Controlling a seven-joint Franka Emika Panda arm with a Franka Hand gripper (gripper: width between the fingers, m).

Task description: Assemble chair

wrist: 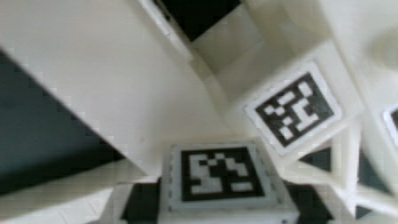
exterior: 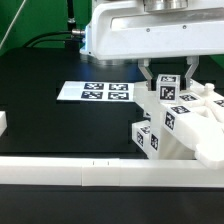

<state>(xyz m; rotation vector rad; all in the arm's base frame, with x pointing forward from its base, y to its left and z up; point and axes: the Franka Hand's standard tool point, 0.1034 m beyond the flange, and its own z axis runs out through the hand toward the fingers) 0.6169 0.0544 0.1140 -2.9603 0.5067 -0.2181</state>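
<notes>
**Chair parts bunched at the exterior view's right, gripper down among them**

The chair [exterior: 178, 118] is a cluster of white blocky parts bearing black-and-white tags, standing on the black table [exterior: 40, 100] toward the exterior view's right.

Going from the exterior view's left: a small white block [exterior: 3, 122] sits at the frame's edge, well apart from everything else. Next comes the marker board [exterior: 95, 92], lying flat on the table with its square tags facing up. Along the near edge runs a long white border rail [exterior: 70, 173], spanning most of the frame's width.

Right of the marker board the chair parts begin. A tagged leg block [exterior: 148, 138] stands nearest the rail, touching the larger stacked pieces behind it. Above these, the robot's white arm [exterior: 140, 30] reaches down, and its gripper [exterior: 166, 80] sits over the upper parts, with a tagged piece [exterior: 167, 92] showing between the dark fingers [exterior: 147, 74]. The jaws stand partly open, about that piece's width apart; whether they actually clamp it I cannot tell from this angle.

The wrist view is blurred and close: broad white slanted surfaces [wrist: 125, 90] fill it, with one tag [wrist: 224, 172] directly below the camera and a second tag [wrist: 295, 104] on a tilted face beside it. The fingers themselves show at the bottom there, on either side of the lower tag.
</notes>
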